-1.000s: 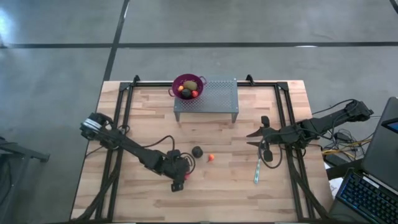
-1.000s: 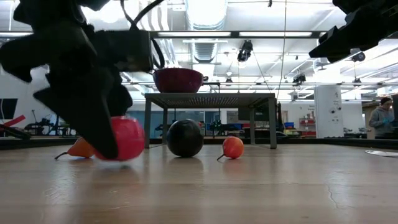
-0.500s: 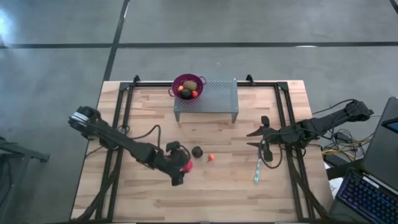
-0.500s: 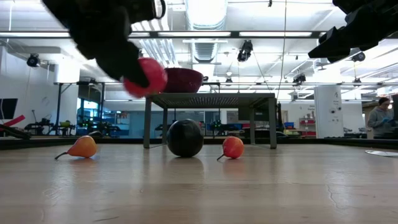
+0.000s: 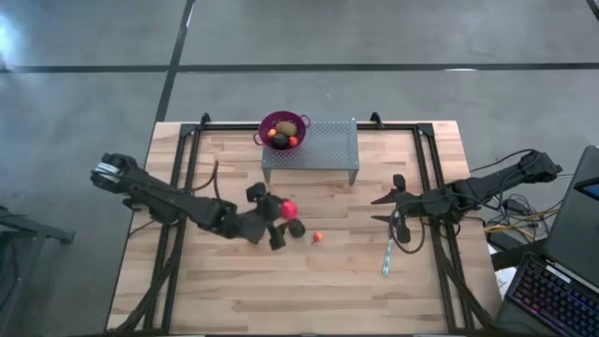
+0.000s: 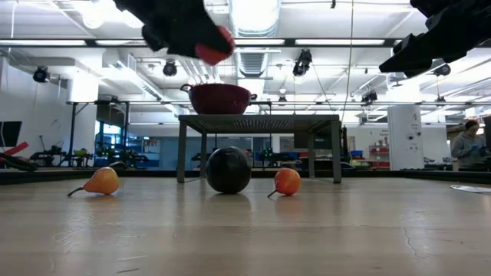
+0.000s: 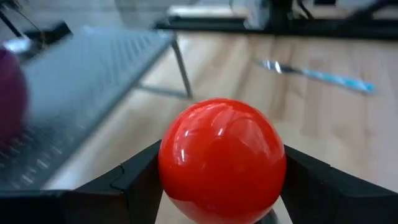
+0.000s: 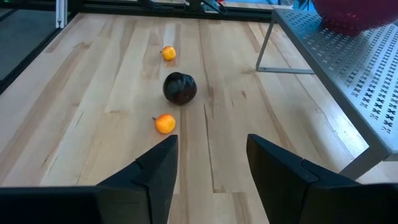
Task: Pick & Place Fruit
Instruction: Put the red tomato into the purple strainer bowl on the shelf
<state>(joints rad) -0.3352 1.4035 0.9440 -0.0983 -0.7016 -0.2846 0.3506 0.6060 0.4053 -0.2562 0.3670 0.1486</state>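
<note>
left gripper (image 5: 278, 220) sits lifted above the middle of your table (image 5: 225, 300), its fingers (image 7: 130, 180) pinching the red ball (image 5: 289, 208) from both sides; in the left wrist view the ball fills the gap between the 2 dark pads, and in the low view it hangs well clear of the wood, up near the level of the purple colander bowl (image 5: 284, 129). you can see that bowl standing on the left end of the grey perforated rack (image 5: 323, 145) at the far side of the table, with 1 dark ball (image 5: 280, 139), 1 olive-green oval (image 5: 288, 128) and a couple of small orange and red pieces inside it. below and just beside the held ball, 1 dark brown-black ball (image 5: 297, 228) rests on the wood, with 1 tiny orange fruit (image 5: 317, 237) near it on the right. the low view shows you a 2nd orange piece (image 6: 102, 181) lying farther left on the table, stem pointing left. your right gripper (image 5: 382, 209) waits at the right side of the table, raised, its fingers (image 8: 155, 168) spread apart with nothing between them. the slim teal stick (image 5: 386, 256) lies on the wood just beside that arm, nearer the front edge. a person (image 6: 469, 146) shows in the room at the far right of the low view.
</note>
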